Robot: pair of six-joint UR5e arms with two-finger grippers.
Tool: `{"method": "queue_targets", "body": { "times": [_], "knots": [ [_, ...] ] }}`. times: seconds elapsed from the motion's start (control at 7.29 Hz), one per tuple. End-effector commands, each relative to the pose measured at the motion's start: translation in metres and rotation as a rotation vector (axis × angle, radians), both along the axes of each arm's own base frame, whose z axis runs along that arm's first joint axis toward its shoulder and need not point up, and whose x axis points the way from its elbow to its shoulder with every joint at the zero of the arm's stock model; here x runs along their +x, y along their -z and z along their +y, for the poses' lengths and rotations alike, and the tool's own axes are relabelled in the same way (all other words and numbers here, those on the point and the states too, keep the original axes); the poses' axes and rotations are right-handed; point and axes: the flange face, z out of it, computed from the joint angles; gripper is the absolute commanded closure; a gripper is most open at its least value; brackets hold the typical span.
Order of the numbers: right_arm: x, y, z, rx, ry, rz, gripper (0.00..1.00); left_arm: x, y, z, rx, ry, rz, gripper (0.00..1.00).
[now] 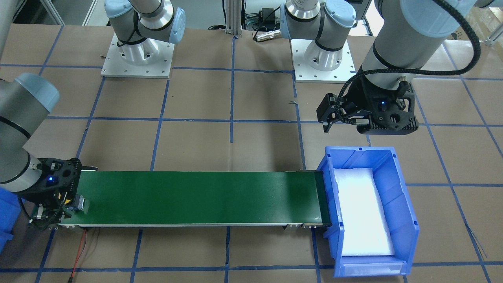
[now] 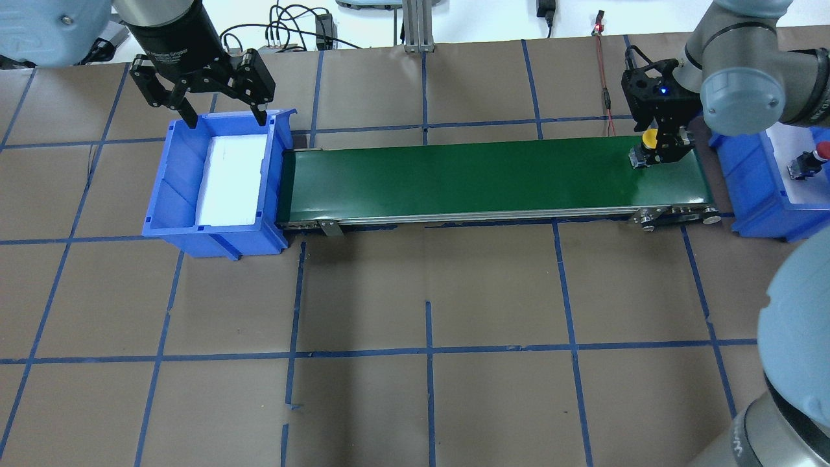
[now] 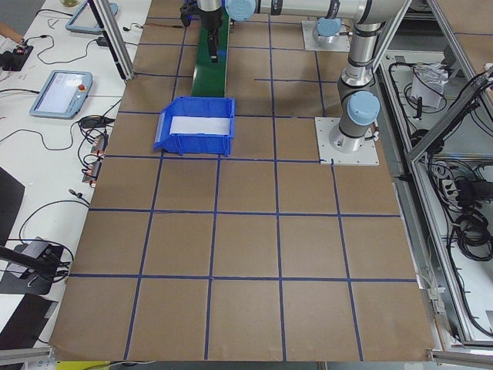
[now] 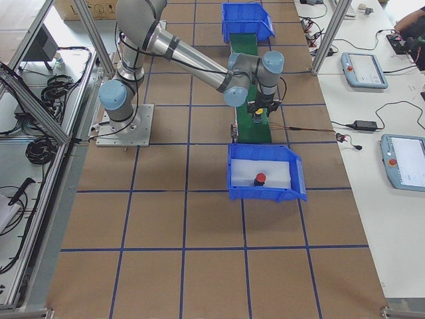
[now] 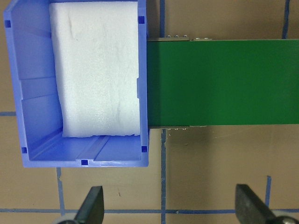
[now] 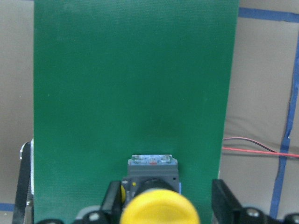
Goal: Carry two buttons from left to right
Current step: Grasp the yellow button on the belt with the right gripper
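Right gripper (image 2: 668,150) low over the right-hand end of the green conveyor belt (image 2: 454,178), fingers standing either side of the yellow button (image 6: 156,205). In the wrist view one finger sits just beside the cap and a strip of belt shows between the base and the other finger, so the jaws read as parted, not clamped. The red button (image 4: 259,179) is in the right blue bin (image 4: 265,194). Left gripper (image 2: 227,120) is spread wide above the far rim of the left blue bin (image 2: 168,188), which holds only a white foam pad (image 2: 230,181). Step in hand, by my reading, is picking the yellow button up off the belt. To do it well, close the fingers squarely on the button, then lift it straight up clear of the belt. Not resolved: the cap hides whether the base rests flat, the front view blocks the button behind the gripper, and I cannot tell if the belt runs.
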Motion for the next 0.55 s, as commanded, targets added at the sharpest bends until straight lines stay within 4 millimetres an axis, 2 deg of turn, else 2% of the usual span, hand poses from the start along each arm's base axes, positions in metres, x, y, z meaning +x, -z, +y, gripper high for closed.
{"method": "queue_targets", "body": {
  "times": [0.0,0.14,0.27,0.41],
  "knots": [
    [-0.003,-0.001,-0.002,-0.018,-0.020,0.019,0.91,0.000,0.000,0.000,0.000,0.000,0.000,0.00],
    [-0.003,-0.005,-0.003,-0.025,-0.018,0.023,0.92,0.000,0.000,-0.001,0.000,0.000,0.000,0.00],
    [-0.010,-0.020,-0.005,-0.044,-0.010,0.028,0.91,0.000,0.001,0.000,0.001,0.000,0.000,0.00],
    [-0.022,-0.069,-0.003,-0.109,0.004,0.047,0.91,0.000,0.000,-0.001,0.000,0.000,0.000,0.00]
  ]
}}
